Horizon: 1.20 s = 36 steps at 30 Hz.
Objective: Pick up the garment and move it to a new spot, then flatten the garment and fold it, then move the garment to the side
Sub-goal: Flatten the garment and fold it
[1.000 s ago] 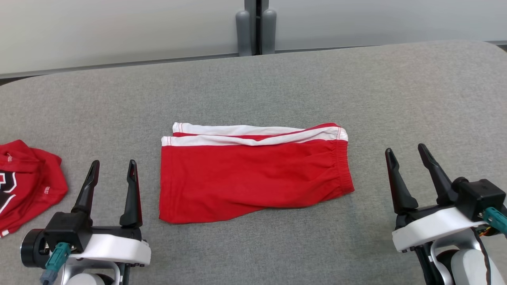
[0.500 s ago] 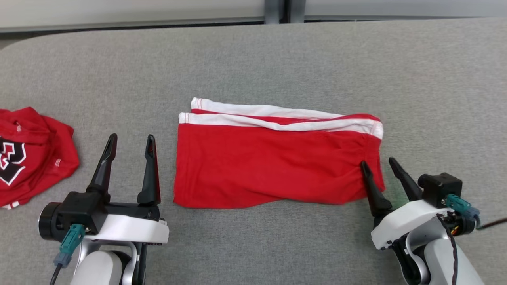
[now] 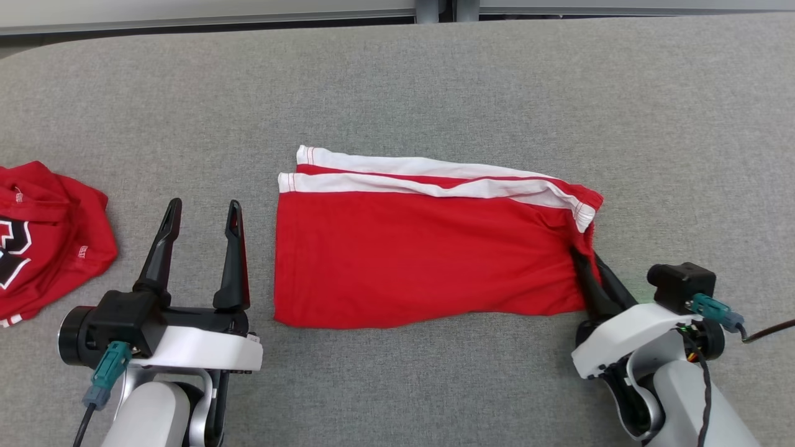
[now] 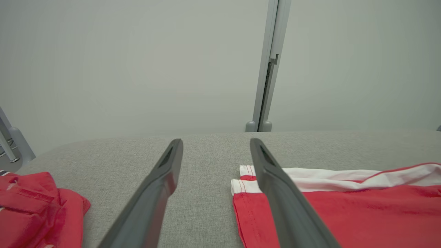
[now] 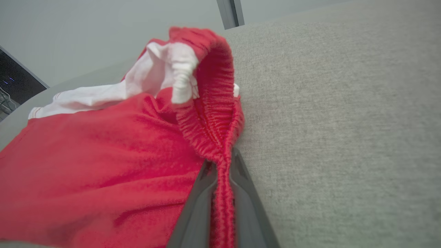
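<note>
Red shorts with white stripes (image 3: 422, 261) lie folded mid grey fabric counter (image 3: 435, 81). Right end effector (image 3: 585, 259) clenched on waistband (image 5: 213, 117); left end effector (image 3: 204, 203) released. Judged step: grip waistband; next: fold over toward the left.

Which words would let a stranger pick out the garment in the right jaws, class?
On the grey table, look to the middle for the red shorts, waistband pinched by the shut jaws of the right gripper. White bands along the far edge set them apart from the crumpled red garment at the left.
</note>
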### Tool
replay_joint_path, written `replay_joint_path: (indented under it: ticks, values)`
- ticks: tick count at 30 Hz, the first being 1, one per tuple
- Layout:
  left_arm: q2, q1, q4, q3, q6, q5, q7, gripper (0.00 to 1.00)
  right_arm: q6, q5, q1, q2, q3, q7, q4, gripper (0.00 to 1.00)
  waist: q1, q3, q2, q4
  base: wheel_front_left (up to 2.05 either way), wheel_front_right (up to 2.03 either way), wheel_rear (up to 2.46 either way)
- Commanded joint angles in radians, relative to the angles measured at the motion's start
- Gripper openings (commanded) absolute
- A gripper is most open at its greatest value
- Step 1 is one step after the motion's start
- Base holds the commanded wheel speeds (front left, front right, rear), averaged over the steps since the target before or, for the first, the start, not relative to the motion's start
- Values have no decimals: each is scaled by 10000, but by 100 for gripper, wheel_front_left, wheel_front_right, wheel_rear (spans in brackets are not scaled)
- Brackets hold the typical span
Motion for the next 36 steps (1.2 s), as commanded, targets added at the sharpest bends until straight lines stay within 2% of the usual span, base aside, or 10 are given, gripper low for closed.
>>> replay_joint_path:
  ticks: [1, 12, 18, 22, 29, 33, 36]
  values:
    - [69, -119, 16, 40, -27, -32, -66, 100, -31, 87, 56, -230, -45, -57, 197, 0, 0, -22, -1, -24, 0, 0, 0]
    - [83, -95, 81, 25, 30, -102, -91, 100, -28, 737, 179, -1205, 73, -163, -308, 0, 0, -142, -1, -218, 0, 0, 0]
    - [109, -53, 107, 33, 63, -138, -115, 100, -27, 1128, 262, -1478, 78, 463, -1241, 0, 0, -216, -1, -382, 0, 0, 0]
    - [105, -109, 117, 3, 62, -161, -132, 100, -19, 2294, 313, -1377, 268, 1372, -2386, 0, 0, -257, -1, -443, 0, 0, 0]
    - [79, -320, 191, -74, 154, -115, -41, 100, -16, 5010, 71, -846, 650, 3486, -4599, 0, 0, -134, -1, -299, 0, 0, 0]
    - [22, -491, 242, -150, 87, -131, -56, 100, -17, 5497, -164, -573, 943, 4117, -4782, 0, 0, -10, -1, -86, 0, 0, 0]
    - [-81, -677, 313, -235, 26, -184, -97, 100, -17, 5732, -483, -172, 1322, 4397, -4420, 0, 0, 125, -1, 163, 0, 0, 0]
